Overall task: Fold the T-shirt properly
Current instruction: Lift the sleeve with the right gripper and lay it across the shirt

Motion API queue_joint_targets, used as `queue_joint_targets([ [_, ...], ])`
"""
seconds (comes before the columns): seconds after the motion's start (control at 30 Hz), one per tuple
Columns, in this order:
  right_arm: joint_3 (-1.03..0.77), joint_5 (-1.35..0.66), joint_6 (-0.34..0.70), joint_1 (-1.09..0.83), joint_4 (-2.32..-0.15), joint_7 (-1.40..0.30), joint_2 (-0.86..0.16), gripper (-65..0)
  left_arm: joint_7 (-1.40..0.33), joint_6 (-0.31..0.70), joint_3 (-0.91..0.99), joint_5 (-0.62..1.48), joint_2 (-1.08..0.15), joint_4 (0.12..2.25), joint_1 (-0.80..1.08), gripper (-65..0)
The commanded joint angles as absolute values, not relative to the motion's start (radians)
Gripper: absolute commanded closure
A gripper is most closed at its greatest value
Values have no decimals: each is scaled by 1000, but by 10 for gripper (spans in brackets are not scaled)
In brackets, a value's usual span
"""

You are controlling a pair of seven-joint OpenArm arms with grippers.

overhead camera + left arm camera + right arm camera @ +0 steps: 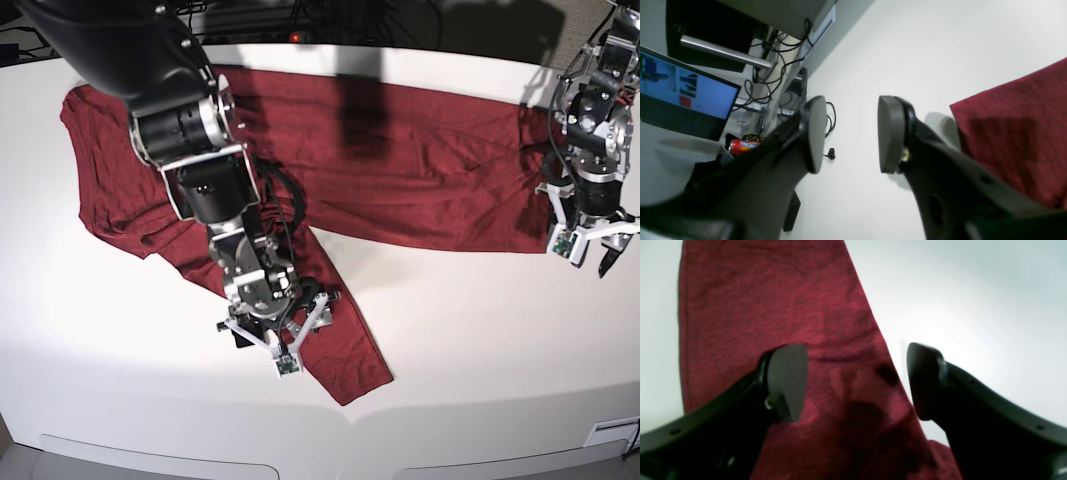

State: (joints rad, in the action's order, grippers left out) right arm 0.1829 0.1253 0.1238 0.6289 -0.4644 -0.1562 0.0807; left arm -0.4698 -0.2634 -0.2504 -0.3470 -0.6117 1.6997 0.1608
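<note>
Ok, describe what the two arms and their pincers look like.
Both arms are black with silver-grey metal joint housings. The right arm is bulky, with black cables looping beside its wrist; its right pincer sits in a white frame. The left pincer has the same white frame. Up close, each pincer has curved black fingers tipped with flat, rounded dark-grey pads.

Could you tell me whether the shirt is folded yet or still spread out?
Mostly spread: the T-shirt lies open across the table, one sleeve angled out.
</note>
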Motion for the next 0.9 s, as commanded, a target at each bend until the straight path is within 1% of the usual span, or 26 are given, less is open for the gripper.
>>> queue_joint_targets([
  [0.0,183,128,128,642,-471,-155,94,-457,-452,-285,-243,-365,-627,1715,149,-249],
  [0.07,183,132,149,627,-471,-148,109,-457,-452,-285,-243,-365,-627,1715,149,-249],
  [0.17,184,141,217,617,-471,-141,146,-457,-448,-285,-243,-365,-627,1715,149,-249],
  [0.27,184,157,236,620,-472,-128,157,-457,-449,-285,-243,-365,-626,1715,149,-249],
  [0.33,212,98,282,624,-472,-101,157,-457,-455,-285,-243,-365,-624,1715,149,-249],
  [0.47,294,105,289,624,-473,-102,157,-457,-471,-285,-243,-365,-624,1715,149,-249],
  [0.53,341,132,358,623,-473,-104,157,-457,-470,-285,-243,-365,-623,1715,149,-249],
  [0.63,412,154,500,622,-473,-104,157,-457,-471,-286,-243,-365,-614,1715,149,-249],
  [0.7,456,152,550,619,-475,-104,157,-457,-471,-286,-243,-365,-612,1715,149,-249],
  [0.87,532,136,639,604,-521,-101,157,-457,-469,-286,-243,-366,-612,1715,149,-249],
])
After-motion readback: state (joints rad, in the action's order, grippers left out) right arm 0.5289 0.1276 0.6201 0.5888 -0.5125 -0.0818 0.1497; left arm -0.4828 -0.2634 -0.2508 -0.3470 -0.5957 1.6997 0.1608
